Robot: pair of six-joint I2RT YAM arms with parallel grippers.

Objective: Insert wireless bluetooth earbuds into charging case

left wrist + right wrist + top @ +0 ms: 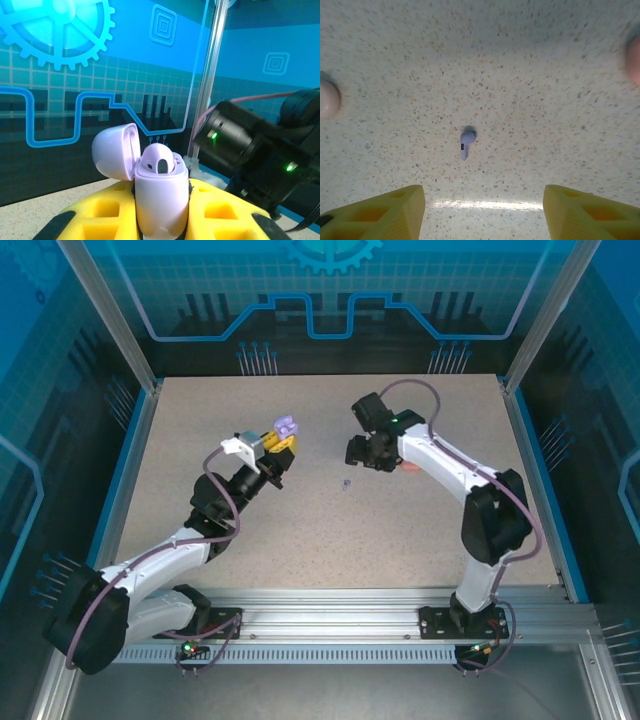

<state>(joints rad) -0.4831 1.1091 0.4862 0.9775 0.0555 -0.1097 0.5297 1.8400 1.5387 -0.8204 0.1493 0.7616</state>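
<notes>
Your purple bud (pixel 466 142) lies on its side on the table (pixel 545 75), straight ahead of the right pincer (pixel 482 212) and about midway between its two yellow fingers (pixel 380 212), touching neither. That pincer stands apart, with nothing between the fingers, and hangs above the bud. From above you see the bud (pixel 345 483) as a small speck on the table (pixel 250 540), just off the right pincer (pixel 362 452) on the side facing the left arm. At the far left of the right pincer's view sits a pale pink blob (pixel 327 100), and at the far right a salmon blob (pixel 634 60); both are cut off, so you cannot tell what they are. Your left pincer (pixel 160 222) is clamped on the lilac case (pixel 160 195), held upright between its yellow fingers (pixel 220 210), off the table. The lid (pixel 115 152) is swung open to the pincer's left. A rounded lilac shape with a dark slot shows in the mouth of the case. Beyond the case, to the pincer's right, is the black right arm (pixel 250 145). From above, the case (pixel 287 427) juts from the left pincer (pixel 280 445), well apart from the bud.
</notes>
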